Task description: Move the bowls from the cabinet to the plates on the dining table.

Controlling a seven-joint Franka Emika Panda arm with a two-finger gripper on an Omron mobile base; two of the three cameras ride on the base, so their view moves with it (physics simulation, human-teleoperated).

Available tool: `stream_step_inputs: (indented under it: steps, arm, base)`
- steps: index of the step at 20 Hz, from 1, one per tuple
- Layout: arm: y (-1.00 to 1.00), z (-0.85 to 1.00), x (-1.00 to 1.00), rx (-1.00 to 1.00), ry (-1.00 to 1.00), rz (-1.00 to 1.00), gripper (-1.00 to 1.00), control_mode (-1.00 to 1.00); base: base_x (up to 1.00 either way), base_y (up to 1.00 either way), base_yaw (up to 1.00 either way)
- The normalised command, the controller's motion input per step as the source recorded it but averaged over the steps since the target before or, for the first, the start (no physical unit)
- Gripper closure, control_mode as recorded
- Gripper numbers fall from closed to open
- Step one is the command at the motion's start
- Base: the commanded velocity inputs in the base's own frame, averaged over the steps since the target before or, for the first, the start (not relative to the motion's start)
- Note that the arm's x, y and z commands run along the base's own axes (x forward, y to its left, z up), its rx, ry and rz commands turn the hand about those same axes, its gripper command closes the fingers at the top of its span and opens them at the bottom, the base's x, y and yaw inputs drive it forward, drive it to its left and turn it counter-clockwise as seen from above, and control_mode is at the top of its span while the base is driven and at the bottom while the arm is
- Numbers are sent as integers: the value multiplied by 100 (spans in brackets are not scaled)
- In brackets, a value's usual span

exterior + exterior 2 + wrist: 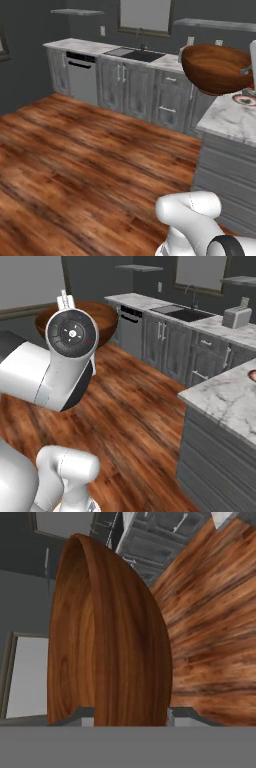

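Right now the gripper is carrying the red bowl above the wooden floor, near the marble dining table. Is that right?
Not quite: the bowl in the gripper is dark brown wood, not red, as the hand view shows. The rest stands: it is held up over the wooden floor beside the marble dining table.

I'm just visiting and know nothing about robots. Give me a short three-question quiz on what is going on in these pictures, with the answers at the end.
1. True or false: the gripper carries a bright red bowl.
2. Which thing lies on the dining table near the raised bowl? A) a plate with a reddish edge B) a black microwave C) a mug
3. Fill in: the floor under the robot is made of ____.

Key
1. False: it is shut on the brown bowl, its fingers on either side of the bowl's rim.
2. A, the plate.
3. Wood: brown planks.
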Motion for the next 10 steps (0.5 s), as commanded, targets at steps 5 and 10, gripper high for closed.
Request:
stream_step_inputs:
  steps: [5,10]
  arm:
    - [0,0,0,0,0,0,100,100]
    - [0,0,0,0,0,0,100,100]
  base:
    - [51,10,-7]
    - [62,1,0]
